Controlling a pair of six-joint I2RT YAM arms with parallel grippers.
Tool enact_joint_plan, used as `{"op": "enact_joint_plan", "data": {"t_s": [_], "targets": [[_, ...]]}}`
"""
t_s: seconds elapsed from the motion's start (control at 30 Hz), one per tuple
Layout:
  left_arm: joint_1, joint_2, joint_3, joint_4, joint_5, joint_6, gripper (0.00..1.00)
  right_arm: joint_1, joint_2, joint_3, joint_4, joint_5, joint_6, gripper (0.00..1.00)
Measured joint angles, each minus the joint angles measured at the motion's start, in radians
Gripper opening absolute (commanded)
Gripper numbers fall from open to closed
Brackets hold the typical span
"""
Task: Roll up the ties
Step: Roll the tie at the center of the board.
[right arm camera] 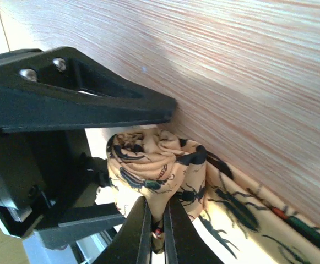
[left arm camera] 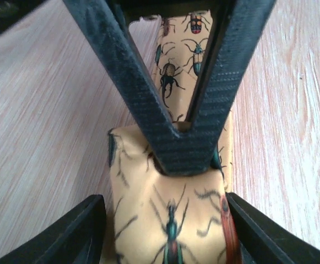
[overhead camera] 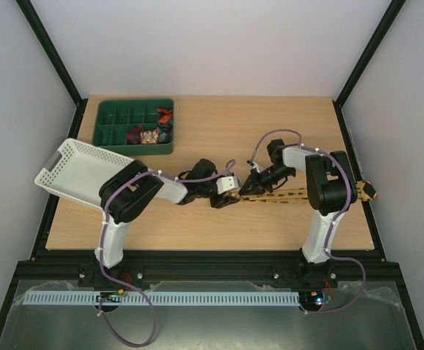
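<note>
1. Tie (overhead camera: 288,195) rolling likely goes best with steady tension: turn the pinched core slowly and let each wrap land square on the last
2. Right gripper (right arm camera: 155,223) is pressed together, pinching the roll (right arm camera: 151,159) at its centre; left gripper (left arm camera: 165,199) is spread, flanking it
3. Roll sits on the tabletop (overhead camera: 270,131) nearer the robot than the green tray (overhead camera: 135,151), to its right; the loose strip runs further right
</note>
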Motion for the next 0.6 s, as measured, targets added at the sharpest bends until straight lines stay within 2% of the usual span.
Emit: {"op": "enact_joint_plan", "data": {"t_s": [0.13,0.37,0.5,0.6], "targets": [[0.010,0.000,0.000,0.011,0.004,-0.020,0.70,-0.031,0.028,-0.003,-0.011,-0.013,-0.015,0.01],[0.010,0.014,-0.044,0.129,0.053,-0.065,0.75,-0.084,0.061,-0.006,-0.049,-0.003,-0.033,0.01],[0.003,0.061,-0.041,0.232,0.078,-0.081,0.75,-0.087,0.065,-0.006,-0.055,0.001,-0.034,0.01],[-0.001,0.095,-0.024,0.283,0.094,-0.092,0.70,-0.087,0.071,-0.002,-0.054,-0.004,-0.034,0.01]]}}
